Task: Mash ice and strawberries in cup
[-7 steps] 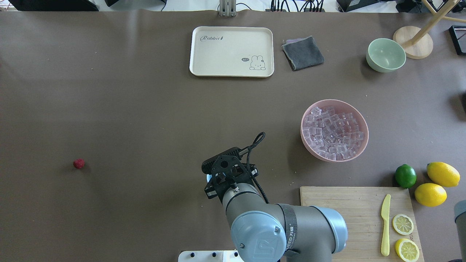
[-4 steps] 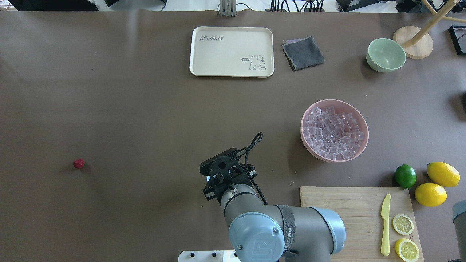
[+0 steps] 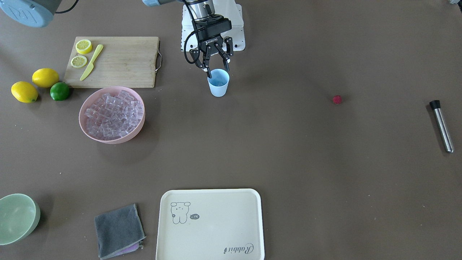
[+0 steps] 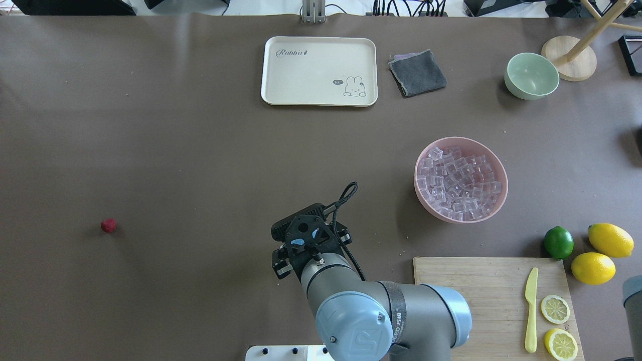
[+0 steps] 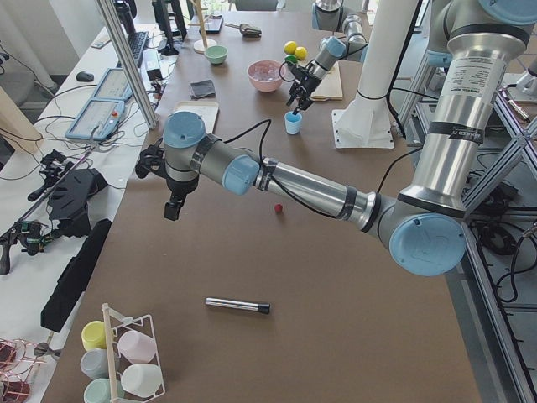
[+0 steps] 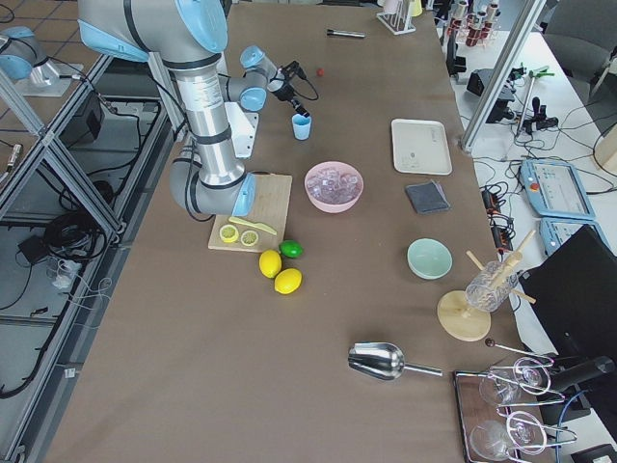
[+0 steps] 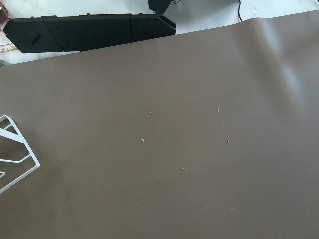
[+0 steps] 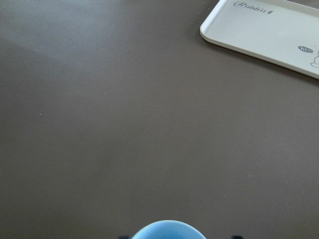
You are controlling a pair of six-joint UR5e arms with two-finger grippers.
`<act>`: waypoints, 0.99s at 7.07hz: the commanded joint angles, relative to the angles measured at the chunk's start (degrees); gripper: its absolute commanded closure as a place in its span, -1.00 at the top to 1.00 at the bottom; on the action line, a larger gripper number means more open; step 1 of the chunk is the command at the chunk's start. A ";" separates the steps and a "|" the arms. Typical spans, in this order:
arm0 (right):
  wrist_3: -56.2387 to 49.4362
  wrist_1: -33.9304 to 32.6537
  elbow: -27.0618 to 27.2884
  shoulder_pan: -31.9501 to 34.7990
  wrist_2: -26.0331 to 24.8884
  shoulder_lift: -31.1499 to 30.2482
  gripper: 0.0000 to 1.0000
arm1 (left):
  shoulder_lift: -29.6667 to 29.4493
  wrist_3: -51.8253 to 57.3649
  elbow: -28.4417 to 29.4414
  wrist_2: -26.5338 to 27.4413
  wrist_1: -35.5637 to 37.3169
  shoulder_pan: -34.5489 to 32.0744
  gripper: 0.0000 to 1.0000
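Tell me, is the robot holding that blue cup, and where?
No, nothing is held. The right tool is open, fingers above the cup's rim, not squeezing; the cup stands on the table. Nothing shows in the left tool.

Pink bowl (image 3: 115,140): right of the jaws of the right gripper (image 3: 219,72), a little ahead.
Cutting board (image 3: 122,61): right of the jaws, slightly nearer the base; carries a yellow knife (image 3: 91,62) and two lemon halves (image 3: 83,46).
Whole lemons (image 3: 45,77), lime (image 3: 60,91): farther right, past the board.
Tray (image 3: 216,224): well ahead of the jaws.
Grey cloth (image 3: 119,230): well ahead, rightward, near the tray.
Pale green bowl (image 3: 16,216): far ahead-right.
Metal rod (image 3: 442,126): well left of the jaws, lying flat.
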 commanded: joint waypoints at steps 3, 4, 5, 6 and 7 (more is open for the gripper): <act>-2.22 0.73 0.37 6.60 7.22 0.12 1.00 | -0.27 -0.12 -0.33 -0.09 0.14 0.00 0.97; -2.22 1.09 0.46 9.93 10.81 0.47 1.00 | -0.79 -0.38 -0.33 -4.35 0.75 -0.09 0.97; -2.40 0.74 0.46 15.62 18.50 0.21 1.00 | -2.88 -0.29 -0.07 -6.83 0.93 -0.09 0.97; -4.40 0.48 0.37 21.41 23.71 0.13 1.00 | -3.43 -0.29 0.02 -6.59 1.10 -0.09 0.97; -5.38 1.00 0.37 25.74 28.81 -0.31 1.00 | -3.96 -2.12 0.02 -6.68 1.89 -0.09 0.97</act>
